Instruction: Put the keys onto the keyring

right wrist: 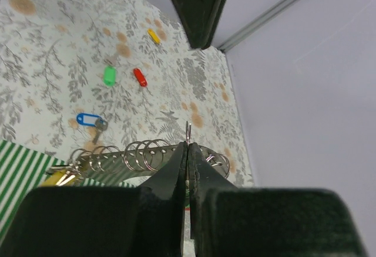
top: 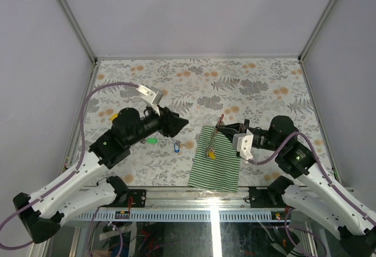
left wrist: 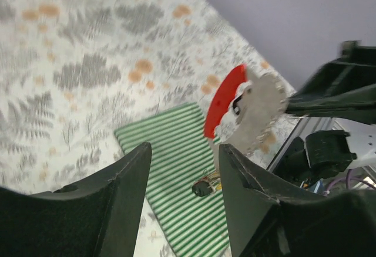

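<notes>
Over the floral table (top: 176, 81) and a striped cloth (top: 214, 166), the right gripper (right wrist: 188, 146) is pinched shut on a wire loop of the keyring (right wrist: 132, 154). It holds the keyring just above the cloth's far edge, and a yellow-tagged key (top: 210, 153) appears already threaded. The left gripper (left wrist: 185, 151) faces it, jaws apart and empty. The blue key (right wrist: 88, 119), green key (right wrist: 108, 75) and red key (right wrist: 140, 77) lie loose on the table. The likely next move is fetching the nearby blue key, which calls for a clean pinch on its flat tag.

A green-striped cloth (top: 220, 172) lies flat on the floral tabletop (top: 200, 81)
</notes>
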Robot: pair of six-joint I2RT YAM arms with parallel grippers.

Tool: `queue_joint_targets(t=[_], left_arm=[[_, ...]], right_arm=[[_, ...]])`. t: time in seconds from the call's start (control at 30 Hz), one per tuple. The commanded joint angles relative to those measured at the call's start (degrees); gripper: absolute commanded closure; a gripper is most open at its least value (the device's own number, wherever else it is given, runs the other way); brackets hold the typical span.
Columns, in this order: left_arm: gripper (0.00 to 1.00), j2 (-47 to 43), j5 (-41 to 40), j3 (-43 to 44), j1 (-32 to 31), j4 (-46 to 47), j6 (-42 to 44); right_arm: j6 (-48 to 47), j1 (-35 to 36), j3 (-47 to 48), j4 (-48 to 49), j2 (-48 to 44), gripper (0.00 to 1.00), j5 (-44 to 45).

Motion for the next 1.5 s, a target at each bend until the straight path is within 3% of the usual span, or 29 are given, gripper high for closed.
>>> queue_joint_targets(t=[0.0, 0.6, 0.8, 0.97, 1.27, 1.47], left_arm=[[0.49, 4.2, -5.6, -0.3, -0.2, -6.4, -8.3], [0.45, 11.4, -11.7, -6.7, -0.2, -2.4, -9.4], [0.47, 15.5, -13.6, -4.7, -0.3, -8.4, -11.4], [0.49, 19.2, -20.2, -3.5, -0.5, -15.5, -17.1], [0.44, 30.4, -16.7, 6.5, -0.4, -23.9, 1.3], [0.46, 37.8, -17.0, 8.9, -0.4, -24.7, -1.1]], right_arm=[[-7.0, 0.3, -0.4, 5.7, -2.3, 1.00, 2.5], [-17.3, 0.8, 3.9, 0.2, -2.8, 1.00, 7.5], [-18.0, 2.0, 3.4, -2.6, -4.1, 1.00, 10.2], [-15.1, 1.9, 0.2, -1.6, -5.9, 1.00, 10.9], [-12.4, 2.0, -2.1, -1.7, -7.1, 1.00, 10.2], [-11.7, 2.0, -2.2, -2.5, -7.6, 1.00, 10.2]])
